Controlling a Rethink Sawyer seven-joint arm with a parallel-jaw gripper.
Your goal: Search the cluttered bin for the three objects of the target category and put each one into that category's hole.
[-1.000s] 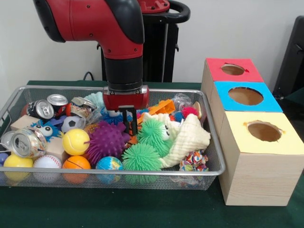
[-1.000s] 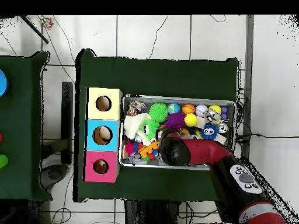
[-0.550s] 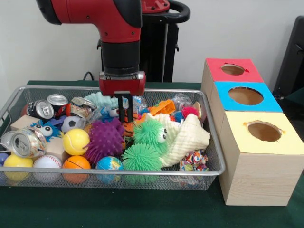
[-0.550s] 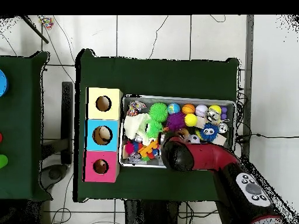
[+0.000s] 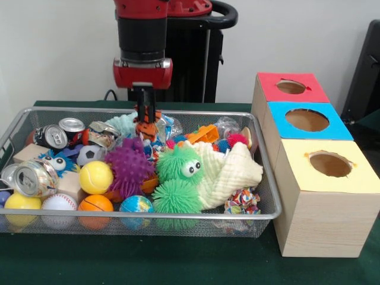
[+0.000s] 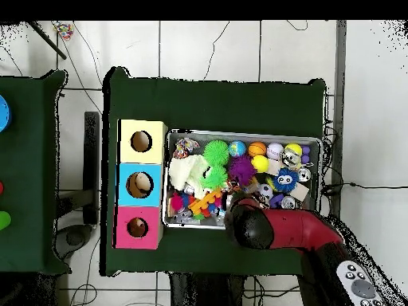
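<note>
A small orange toy (image 5: 145, 129) hangs pinched between the fingers of my gripper (image 5: 145, 126), lifted clear of the clutter above the far side of the wire bin (image 5: 264, 178). Below it in the bin lie a purple spiky ball (image 5: 129, 169), a green fuzzy toy with eyes (image 5: 180, 164) and a cream cloth (image 5: 234, 172). To one side of the bin stands the wooden box with a red hole (image 5: 291, 86), a blue hole (image 5: 307, 120) and a yellow hole (image 5: 330, 164), well apart from my grip.
</note>
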